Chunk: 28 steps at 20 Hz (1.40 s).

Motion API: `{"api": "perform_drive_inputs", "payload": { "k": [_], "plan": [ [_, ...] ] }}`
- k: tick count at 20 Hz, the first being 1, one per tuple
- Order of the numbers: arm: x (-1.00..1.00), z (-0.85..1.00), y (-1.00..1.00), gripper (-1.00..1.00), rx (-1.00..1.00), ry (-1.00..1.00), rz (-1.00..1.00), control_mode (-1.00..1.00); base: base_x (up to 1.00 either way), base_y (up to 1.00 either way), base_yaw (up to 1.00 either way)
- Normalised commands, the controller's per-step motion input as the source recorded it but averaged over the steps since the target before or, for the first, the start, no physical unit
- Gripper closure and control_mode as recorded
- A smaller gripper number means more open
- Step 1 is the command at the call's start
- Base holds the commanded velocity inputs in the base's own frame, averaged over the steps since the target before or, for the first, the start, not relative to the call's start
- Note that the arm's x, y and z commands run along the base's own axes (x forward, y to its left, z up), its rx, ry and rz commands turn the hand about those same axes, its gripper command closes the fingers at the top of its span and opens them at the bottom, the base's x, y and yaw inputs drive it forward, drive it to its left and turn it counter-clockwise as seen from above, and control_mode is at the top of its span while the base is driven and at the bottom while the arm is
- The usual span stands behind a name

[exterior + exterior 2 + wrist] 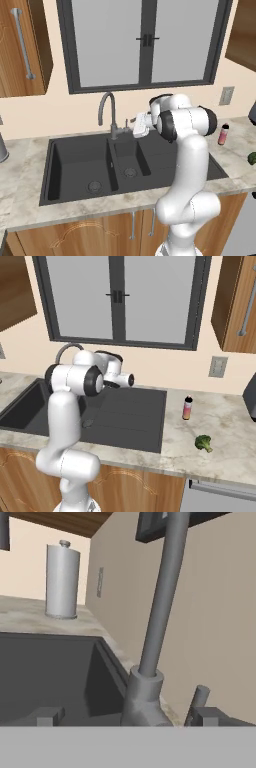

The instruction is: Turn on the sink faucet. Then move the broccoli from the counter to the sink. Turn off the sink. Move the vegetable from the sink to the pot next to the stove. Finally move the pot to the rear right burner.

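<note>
Risk at this moment lay mostly in the approach to the sink faucet (108, 111): the end effector (125, 717) stood with its fingers spread wide, close against the base of the spout, and the small lever handle (198, 698) rose just beside the right fingertip in the hand view. A sideways push aimed at the thick base instead of the lever would probably have jammed the fingers against the spout and left the water off. A sweep that went too high could have slipped over the short lever without moving it. No water ran into the sink (80, 167), so by my judgement the first step was not yet done.

In the left base view the end effector (140, 125) hung over the far rim of the small basin, just right of the faucet's foot, pinching nothing. The broccoli (203, 443) lay on the table (220, 421) well apart from it, off to the right past the drainboard and nearer than a small red-capped bottle (187, 407). A steel canister (62, 580) stood on the table beyond the sink's left end.
</note>
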Motion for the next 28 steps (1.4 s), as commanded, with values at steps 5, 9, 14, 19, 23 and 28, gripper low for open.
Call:
{"api": "perform_drive_inputs", "payload": {
  "k": [5,9,14,19,23,28],
  "plan": [
    [0.28,-0.08,0.01,-1.0,0.0,0.0,0.0,-1.0,0.0,0.0,0.0],
    [0.26,-0.09,0.03,-1.0,0.0,0.0,0.0,-1.0,0.0,0.0,0.0],
    [0.13,-0.11,0.02,-1.0,0.0,0.0,0.0,-1.0,0.0,0.0,0.0],
    [0.0,-0.12,0.08,-1.0,0.0,0.0,0.02,-1.0,0.0,0.0,0.0],
    [0.0,-0.05,0.14,-1.0,0.0,0.0,0.0,-1.0,0.0,0.0,0.0],
    [0.05,-0.02,0.16,-1.0,0.0,0.0,0.0,-1.0,0.0,0.0,0.0]
  ]
}}
